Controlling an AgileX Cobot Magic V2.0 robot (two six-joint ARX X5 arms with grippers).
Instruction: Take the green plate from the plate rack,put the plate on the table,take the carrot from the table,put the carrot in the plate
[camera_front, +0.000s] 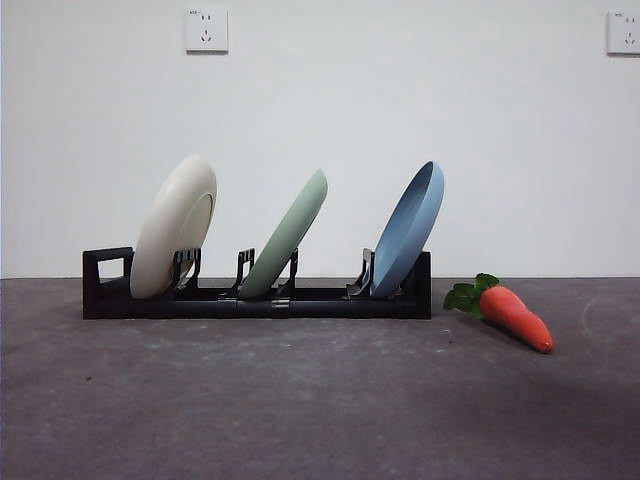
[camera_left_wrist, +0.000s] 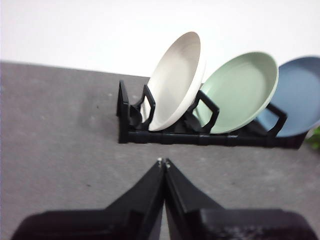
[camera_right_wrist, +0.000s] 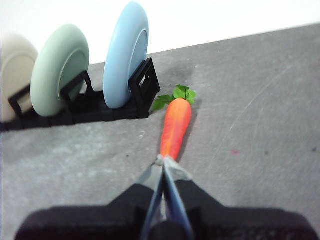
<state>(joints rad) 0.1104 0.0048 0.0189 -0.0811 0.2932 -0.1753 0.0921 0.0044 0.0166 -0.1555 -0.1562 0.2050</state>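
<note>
You're looking at the green plate (camera_front: 290, 234) leaning slotted in the plate rack (camera_front: 256, 300) (carrot (camera_front: 516, 316) lying beside it), while both the left gripper (camera_left_wrist: 163, 162) and right gripper (camera_right_wrist: 163, 161) are sitting pinched together, holding nothing.

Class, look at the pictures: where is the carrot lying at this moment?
In the front view the carrot lies on the table, right of the plate rack, just past its end near the blue plate, leaves toward the rack.

It looks like a plain test room, with a bare white wall (camera_front: 330, 110), two wall sockets (camera_front: 206, 30) and a grey table (camera_front: 300, 400).
</note>
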